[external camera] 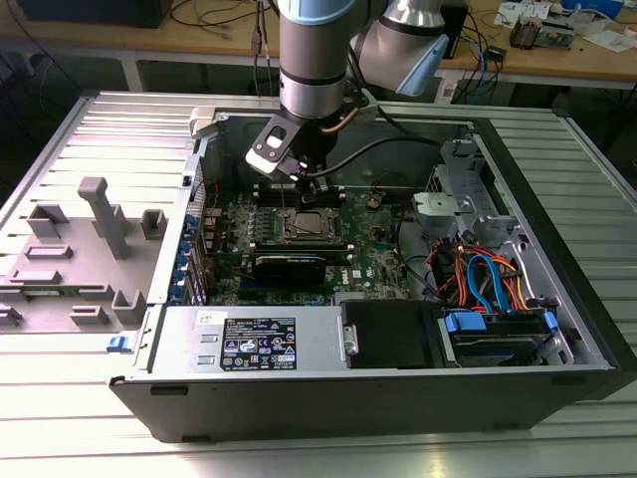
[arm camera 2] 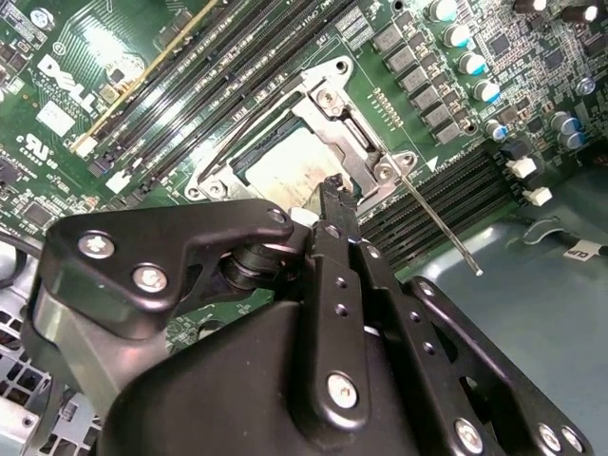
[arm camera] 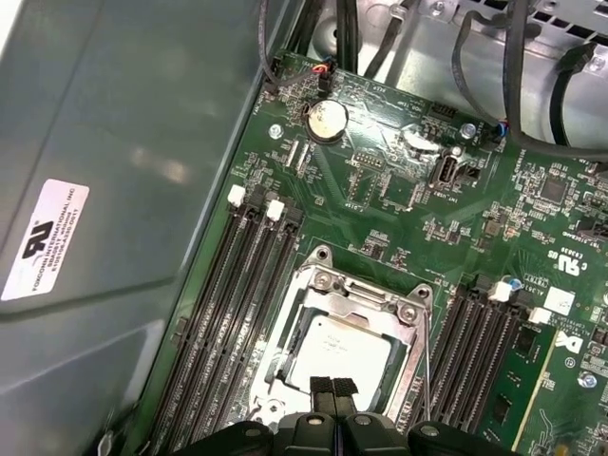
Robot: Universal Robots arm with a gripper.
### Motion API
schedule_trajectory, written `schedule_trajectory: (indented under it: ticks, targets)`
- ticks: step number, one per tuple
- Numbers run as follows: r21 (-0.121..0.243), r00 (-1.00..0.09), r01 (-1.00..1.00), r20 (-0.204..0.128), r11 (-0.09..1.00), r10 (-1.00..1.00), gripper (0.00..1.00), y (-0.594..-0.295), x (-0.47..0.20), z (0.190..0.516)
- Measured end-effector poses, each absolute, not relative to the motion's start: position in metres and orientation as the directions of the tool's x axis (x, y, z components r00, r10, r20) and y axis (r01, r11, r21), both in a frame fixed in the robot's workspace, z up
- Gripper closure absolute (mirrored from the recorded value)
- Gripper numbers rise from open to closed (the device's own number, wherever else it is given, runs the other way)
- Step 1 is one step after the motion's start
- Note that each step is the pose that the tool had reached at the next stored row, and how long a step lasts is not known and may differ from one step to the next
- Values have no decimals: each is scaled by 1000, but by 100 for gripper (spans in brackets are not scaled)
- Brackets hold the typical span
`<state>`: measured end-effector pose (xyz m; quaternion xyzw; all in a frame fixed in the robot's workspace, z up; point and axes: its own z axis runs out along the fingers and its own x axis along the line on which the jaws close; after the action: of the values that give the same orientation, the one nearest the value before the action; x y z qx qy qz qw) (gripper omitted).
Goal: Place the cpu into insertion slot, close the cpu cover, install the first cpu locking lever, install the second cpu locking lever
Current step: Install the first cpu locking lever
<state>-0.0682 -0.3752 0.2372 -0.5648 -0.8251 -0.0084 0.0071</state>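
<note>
The chip point(arm camera 2: 280, 171) lies in its socket point(arm camera 2: 245, 160), cover point(arm camera 2: 356, 133) apparently down; the gripper point(arm camera 2: 332, 190), pinched together and empty, hovers at its edge; a lever point(arm camera 2: 439, 228) juts free, likely needing a firm press under its catch

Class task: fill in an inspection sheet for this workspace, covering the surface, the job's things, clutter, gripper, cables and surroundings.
Surface: ribbed metal table carrying an open computer case.
Job's things: cpu lies in the insertion slot; cpu cover is down, framing it; one thin locking lever juts out over the memory slots and appears unlatched.
Clutter: grey plastic fixture at the exterior view's left.
Gripper: gripper shut, empty, close above the socket's edge.
Cables: orange and blue cables inside the case.
Surroundings: wooden bench behind, with wires.
</note>
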Motion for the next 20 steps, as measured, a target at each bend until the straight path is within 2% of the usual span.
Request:
schedule_trajectory:
  ticks: [20]
  targets:
    - [6,-379,925,22,379,925,89,-377,-68,237]
